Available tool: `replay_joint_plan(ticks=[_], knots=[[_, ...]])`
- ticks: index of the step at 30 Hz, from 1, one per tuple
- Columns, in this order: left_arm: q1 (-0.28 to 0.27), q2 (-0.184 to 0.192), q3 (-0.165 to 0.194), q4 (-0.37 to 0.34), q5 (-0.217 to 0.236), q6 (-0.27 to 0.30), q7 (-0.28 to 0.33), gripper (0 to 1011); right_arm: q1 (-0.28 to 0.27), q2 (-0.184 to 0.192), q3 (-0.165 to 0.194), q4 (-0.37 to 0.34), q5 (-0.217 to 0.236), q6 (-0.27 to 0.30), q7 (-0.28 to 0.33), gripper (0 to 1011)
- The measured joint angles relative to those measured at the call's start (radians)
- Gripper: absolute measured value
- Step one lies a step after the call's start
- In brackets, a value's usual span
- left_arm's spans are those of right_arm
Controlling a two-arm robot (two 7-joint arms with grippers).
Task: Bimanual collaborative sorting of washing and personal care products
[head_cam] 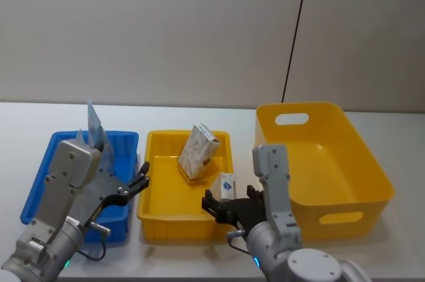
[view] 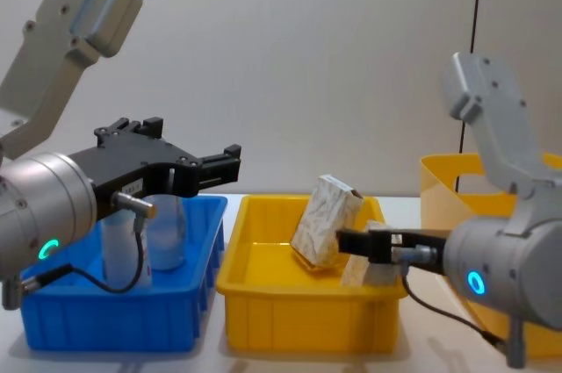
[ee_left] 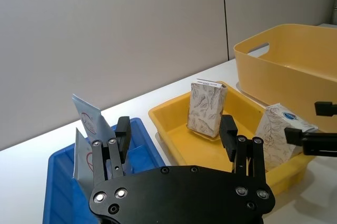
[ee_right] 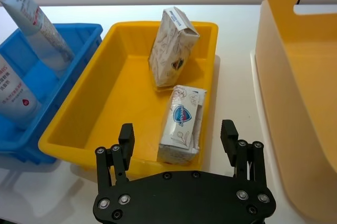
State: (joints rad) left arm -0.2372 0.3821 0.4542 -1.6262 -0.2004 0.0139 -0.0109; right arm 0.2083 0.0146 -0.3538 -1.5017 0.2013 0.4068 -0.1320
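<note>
Blue ribbed plastic bin (head_cam: 40,182): two whitish squeeze tubes leaning inside. Left gripper (head_cam: 141,177) over bin's right edge, fingers apart. Shallow yellow tray (head_cam: 159,217): boxy grey-patterned pack (head_cam: 198,151) leaning, smaller blue-marked pack (head_cam: 227,184) by front wall. Right gripper (head_cam: 230,200) beside it, fingers spread. Deep yellow basket (head_cam: 372,176) rightmost.

The surface (head_cam: 40,119) before me is a pale, plain white top that runs back to the wall. Three containers stand directly on it in a row. On my left is a low blue bin (head_cam: 38,186). In the middle is a shallow yellow tray (head_cam: 172,225), just beside the blue one; I cannot tell whether their rims touch. On my right stands a taller yellow bin (head_cam: 375,186) with handle slots, a narrow strip of bare surface between it and the tray.
</note>
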Motion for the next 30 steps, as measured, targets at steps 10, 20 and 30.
replay_joint_plan(ticks=[10,20,30], knots=[[0.0,0.0,0.0,0.0,0.0,0.0,0.0,1001,0.06,-0.041,0.01,0.096,-0.006,0.005,-0.012,1003],[0.0,0.0,0.0,0.0,0.0,0.0,0.0,1001,0.109,-0.064,0.018,0.17,-0.008,0.004,-0.009,1004],[0.0,0.0,0.0,0.0,0.0,0.0,0.0,1001,0.152,-0.078,0.018,0.231,-0.015,0.007,0.013,1004]])
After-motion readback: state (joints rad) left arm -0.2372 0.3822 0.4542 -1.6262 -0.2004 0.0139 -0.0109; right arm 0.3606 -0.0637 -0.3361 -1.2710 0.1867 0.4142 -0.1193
